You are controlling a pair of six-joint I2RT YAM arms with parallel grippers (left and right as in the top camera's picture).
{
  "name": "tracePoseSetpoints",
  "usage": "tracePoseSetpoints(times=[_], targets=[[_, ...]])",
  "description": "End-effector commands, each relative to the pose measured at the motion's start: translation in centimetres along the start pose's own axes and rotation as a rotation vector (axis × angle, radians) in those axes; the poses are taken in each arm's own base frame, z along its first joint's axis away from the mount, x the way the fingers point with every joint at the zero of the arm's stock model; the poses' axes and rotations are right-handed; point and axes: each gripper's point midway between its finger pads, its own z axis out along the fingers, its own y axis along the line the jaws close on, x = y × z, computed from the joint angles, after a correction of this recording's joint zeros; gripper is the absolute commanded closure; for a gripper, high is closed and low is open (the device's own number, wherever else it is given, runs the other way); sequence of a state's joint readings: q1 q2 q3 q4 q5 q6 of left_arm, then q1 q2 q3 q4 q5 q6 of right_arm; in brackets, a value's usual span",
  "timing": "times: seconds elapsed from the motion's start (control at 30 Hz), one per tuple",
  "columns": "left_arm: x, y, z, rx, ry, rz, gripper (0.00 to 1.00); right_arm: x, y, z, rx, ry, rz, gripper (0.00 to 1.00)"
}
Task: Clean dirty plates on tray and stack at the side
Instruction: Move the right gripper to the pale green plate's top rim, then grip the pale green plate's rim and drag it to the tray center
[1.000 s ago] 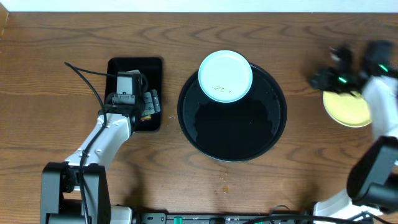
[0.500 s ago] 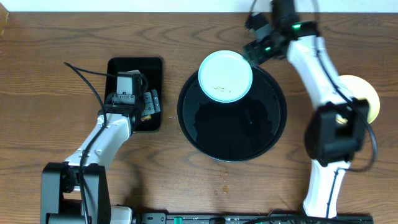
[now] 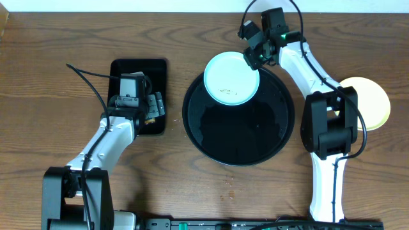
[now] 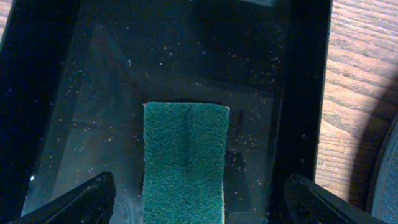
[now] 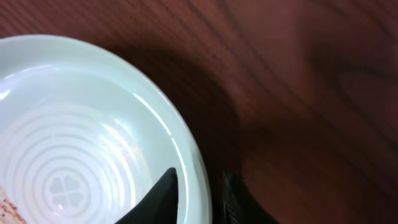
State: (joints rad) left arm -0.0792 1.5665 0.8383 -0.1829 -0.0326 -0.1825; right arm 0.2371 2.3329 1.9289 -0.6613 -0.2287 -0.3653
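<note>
A pale mint-blue plate (image 3: 231, 78) with a small brown smear rests on the back rim of the round black tray (image 3: 243, 137). My right gripper (image 3: 251, 57) is at the plate's far right edge. In the right wrist view the plate (image 5: 81, 137) fills the left side, and the gripper (image 5: 199, 177) is closing across its rim, one finger (image 5: 161, 199) inside and the other outside. A pale yellow plate (image 3: 367, 102) lies on the wood at the right. My left gripper (image 4: 199, 186) hangs open over a green sponge (image 4: 185, 162).
The sponge lies in a small rectangular black tray (image 3: 138, 64) left of the round tray; its wall (image 4: 298, 93) shows in the left wrist view. Brown wood tabletop (image 3: 64, 140) surrounds both trays. The right arm reaches over the tray's back right.
The right arm swung from over the yellow plate at the right to the back of the round tray and is closing on the mint-blue plate's rim. The left arm has not moved.
</note>
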Motion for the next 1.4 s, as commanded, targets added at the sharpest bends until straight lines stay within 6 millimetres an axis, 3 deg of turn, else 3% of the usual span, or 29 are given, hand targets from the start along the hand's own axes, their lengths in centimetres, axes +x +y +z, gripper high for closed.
tracePoseSetpoints(times=[0.0,0.1,0.23,0.47,0.7,0.77,0.83,0.97,1.1,1.27,1.37], targets=[[0.4,0.5,0.2,-0.019,0.013,0.000,0.13,0.2,0.8,0.6,-0.026,0.012,-0.005,0.64],[0.4,0.5,0.2,-0.019,0.013,0.000,0.13,0.5,0.7,0.6,-0.028,0.023,0.000,0.59],[0.4,0.5,0.2,-0.019,0.013,0.000,0.13,0.7,0.6,0.6,-0.028,0.025,0.003,0.67],[0.4,0.5,0.2,-0.019,0.013,0.000,0.13,1.0,1.3,2.1,-0.039,0.035,-0.008,0.70],[0.4,0.5,0.2,-0.019,0.013,0.000,0.13,1.2,1.4,2.4,-0.041,0.039,-0.007,0.80],[0.4,0.5,0.2,-0.019,0.013,0.000,0.13,1.3,1.3,2.4,-0.041,0.041,-0.006,0.99],[0.4,0.5,0.2,-0.019,0.013,0.000,0.13,1.3,1.4,2.3,-0.042,0.045,0.005,0.99],[0.4,0.5,0.2,-0.019,0.013,0.000,0.13,1.1,1.5,0.7,-0.037,0.052,0.069,0.99],[0.4,0.5,0.2,-0.019,0.013,0.000,0.13,1.3,1.8,-2.5,-0.032,0.088,0.286,0.99],[0.4,0.5,0.2,-0.019,0.013,0.000,0.13,4.0,3.4,-6.6,-0.023,0.234,0.658,0.99],[0.4,0.5,0.2,-0.019,0.013,0.000,0.13,5.7,4.6,-7.4,-0.014,0.324,0.770,0.99]])
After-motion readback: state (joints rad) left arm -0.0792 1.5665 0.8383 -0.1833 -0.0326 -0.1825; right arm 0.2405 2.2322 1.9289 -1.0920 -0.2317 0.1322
